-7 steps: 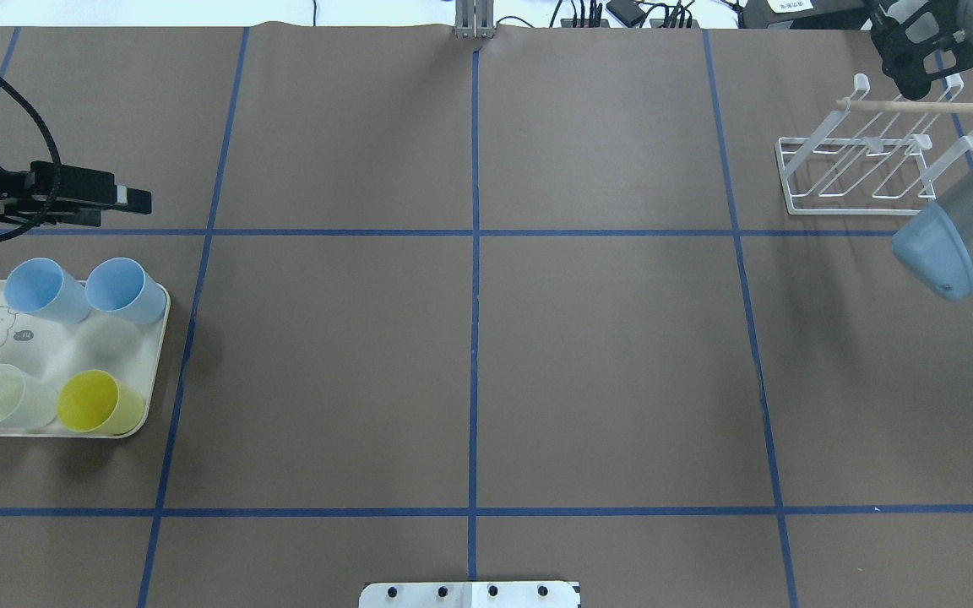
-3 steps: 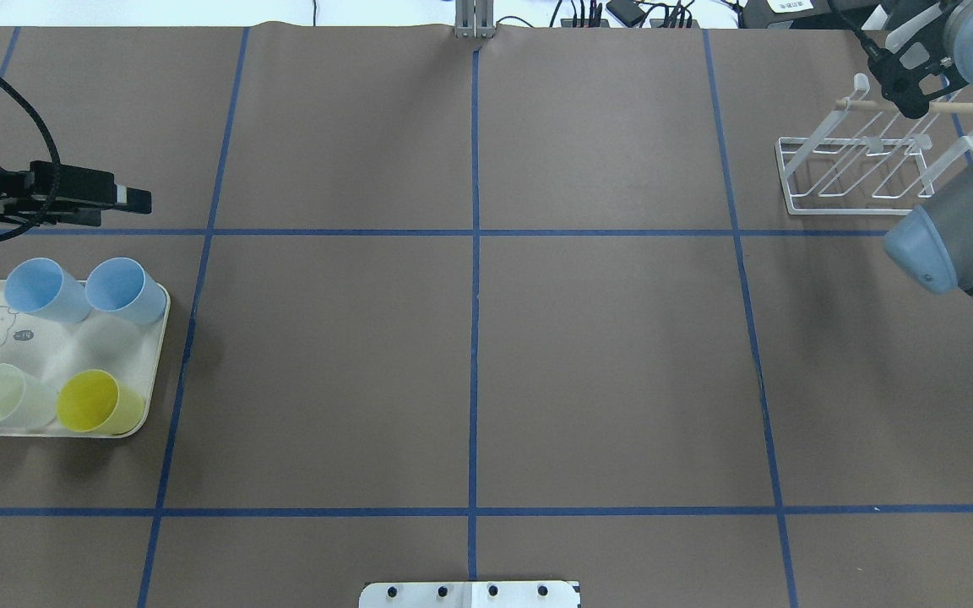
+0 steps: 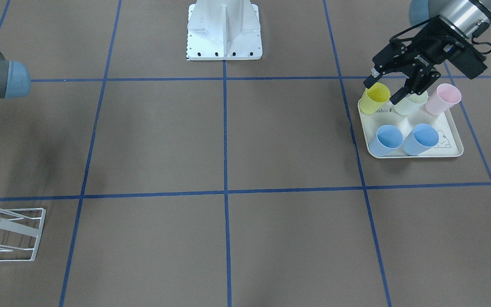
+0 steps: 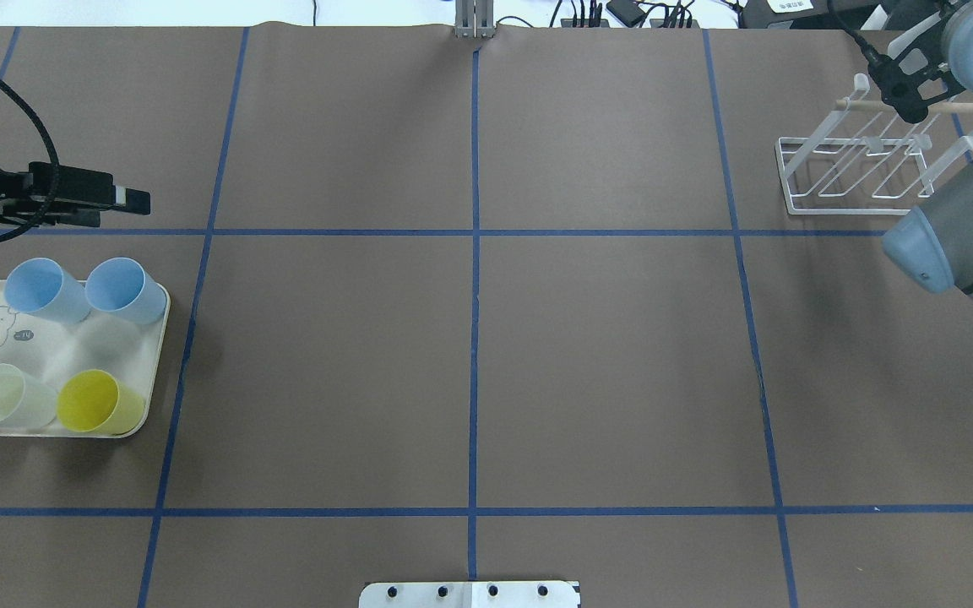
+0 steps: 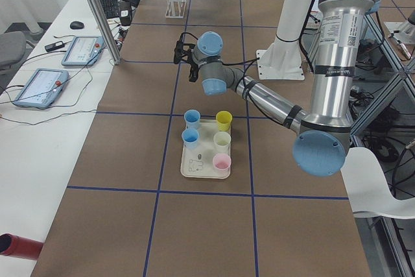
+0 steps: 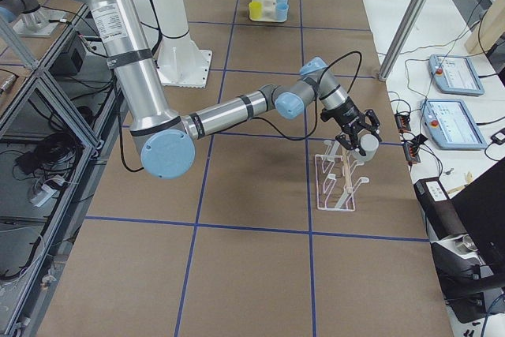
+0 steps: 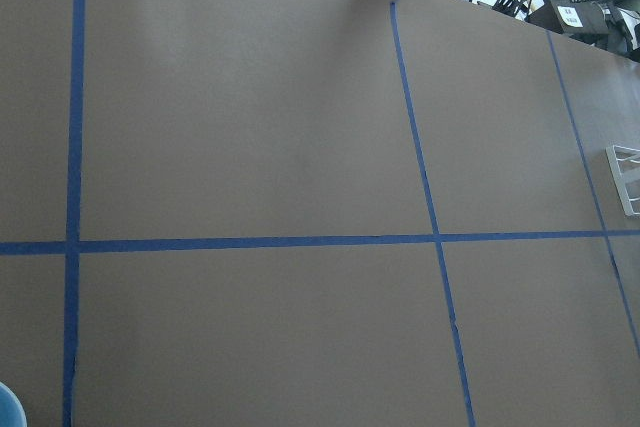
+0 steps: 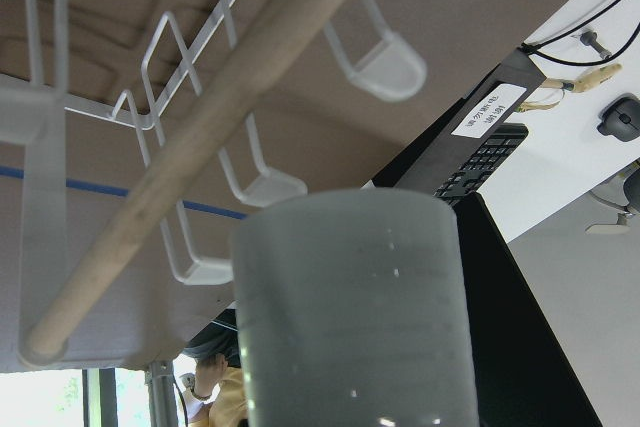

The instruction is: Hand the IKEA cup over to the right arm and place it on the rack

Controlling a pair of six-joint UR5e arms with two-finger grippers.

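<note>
Right wrist view: the frosted cup [image 8: 345,317] fills the lower middle, its lower end cut off by the frame. It is a plain, translucent grey-white tumbler with a few small glints. The fingers on it lie out of view. Close behind it, blurred, run the rack [image 8: 215,122]'s wooden dowel and white wire prongs.

Right side view: the right claw [image 6: 360,136] is closed on the frosted cup just above the rack's dowel; whether cup and dowel touch is unclear.

Overhead: that claw is a dark lump over the dowel at the far right corner of the worktop [image 4: 605,355], and the frosted cup is too faint to pick out. The left claw [image 4: 136,200] shows side-on, its gap hidden.

Front view: the left claw hangs wide open and empty over the tray [image 3: 452,152], above the yellow cup [image 3: 376,100] and green cup [image 3: 414,105]. The rack is cut off by the left edge.

Left side view: the rack and right claw are far off and tiny.

Left wrist view: worktop, blue tape [image 7: 250,243] and one corner of the rack.
</note>
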